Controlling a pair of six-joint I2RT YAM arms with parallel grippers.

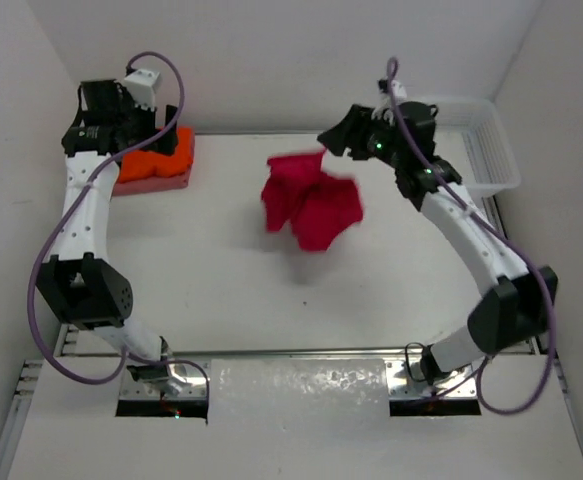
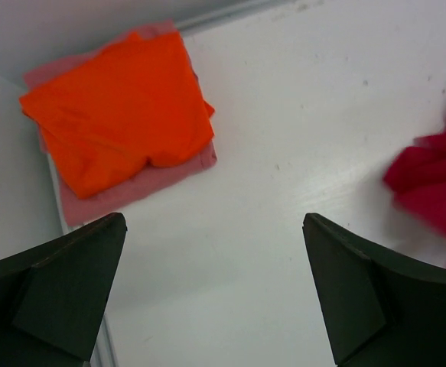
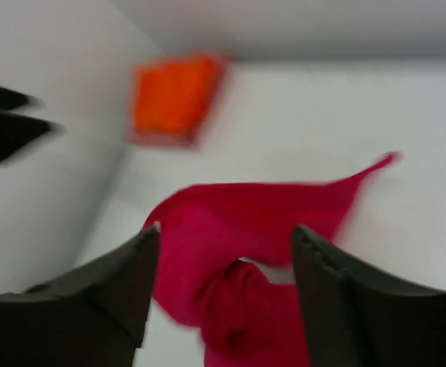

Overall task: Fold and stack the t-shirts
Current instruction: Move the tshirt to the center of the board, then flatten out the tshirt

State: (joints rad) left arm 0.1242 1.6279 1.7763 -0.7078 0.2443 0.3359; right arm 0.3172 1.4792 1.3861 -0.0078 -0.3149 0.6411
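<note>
White table (image 1: 221,270), white walls. The red shirt (image 1: 311,205) is bunched in the air above the middle of the table. It is blurred in every view and its folds are hard to read. One thin corner points toward the right tool (image 3: 226,237), whose jaws stand apart with the cloth beyond them. At the far left corner the orange shirt (image 2: 119,107), a flat folded rectangle, covers the pink shirt (image 2: 131,191), which shows only as a rim. The left tool (image 2: 215,252) hangs nearby, jaws wide apart. A mesh basket (image 1: 491,150) sits far right.
</note>
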